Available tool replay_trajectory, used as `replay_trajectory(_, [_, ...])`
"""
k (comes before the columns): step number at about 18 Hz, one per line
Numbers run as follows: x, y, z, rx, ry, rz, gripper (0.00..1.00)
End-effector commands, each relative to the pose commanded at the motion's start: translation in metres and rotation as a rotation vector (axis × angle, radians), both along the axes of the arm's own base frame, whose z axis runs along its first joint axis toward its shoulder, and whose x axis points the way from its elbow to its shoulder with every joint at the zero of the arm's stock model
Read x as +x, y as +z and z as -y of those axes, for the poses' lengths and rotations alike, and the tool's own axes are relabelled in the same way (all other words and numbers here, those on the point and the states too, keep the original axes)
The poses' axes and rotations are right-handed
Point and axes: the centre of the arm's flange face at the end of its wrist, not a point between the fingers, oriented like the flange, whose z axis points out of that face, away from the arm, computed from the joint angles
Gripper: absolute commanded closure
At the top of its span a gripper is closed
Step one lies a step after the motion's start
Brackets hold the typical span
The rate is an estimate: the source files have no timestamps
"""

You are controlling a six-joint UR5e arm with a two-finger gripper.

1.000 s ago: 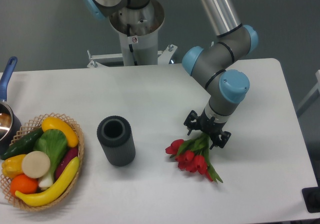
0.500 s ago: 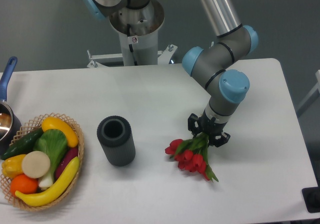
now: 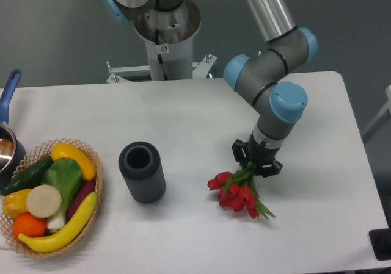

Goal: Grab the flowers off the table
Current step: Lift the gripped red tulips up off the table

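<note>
**Jaws closed on the tulip stems, lift still to come**

The jaws stand narrow, pinched on the stems of the flowers (image 3: 241, 191) just above the leaves. The gripper (image 3: 256, 162) points down over the right half of the desk (image 3: 183, 115). Red heads fan out low and left of the jaws, with leaf tips trailing right. Whether the heads touch the desk or hang just clear, I cannot tell.

Judgement: the next step is the lift. Best done straight up and slowly, with the grip kept firm, since thin stems can slip or let the bunch swing. The heads should clear the surface before any sideways move.

Against the frame one second ago: the jaws were then spread wide around the stems and are now drawn in. The bunch has shifted slightly right. The dark grey vase (image 3: 142, 171) and the wicker basket (image 3: 49, 199), well apart to the left, are unchanged.
</note>
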Motion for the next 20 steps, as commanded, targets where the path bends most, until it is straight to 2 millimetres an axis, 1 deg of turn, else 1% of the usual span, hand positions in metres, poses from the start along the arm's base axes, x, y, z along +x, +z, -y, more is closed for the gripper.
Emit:
replay_trajectory(2, [-0.002,0.005,0.004,0.006,0.006,-0.006,0.66])
replay_trajectory(5, [0.002,0.046,0.007,0.043,0.008,-0.061,0.66])
replay_trajectory(6, [0.005,0.052,0.006,0.06,0.006,-0.065,0.66])
replay_trajectory(10, [0.019,0.118,0.011,0.201,0.007,-0.11,0.66])
replay_trajectory(14, [0.033,0.174,0.015,0.372,0.055,-0.099,0.65])
replay_trajectory(16, [0.042,0.194,0.013,0.458,0.06,-0.073,0.65])
replay_trajectory(20, [0.053,0.229,0.018,0.603,0.052,-0.044,0.65])
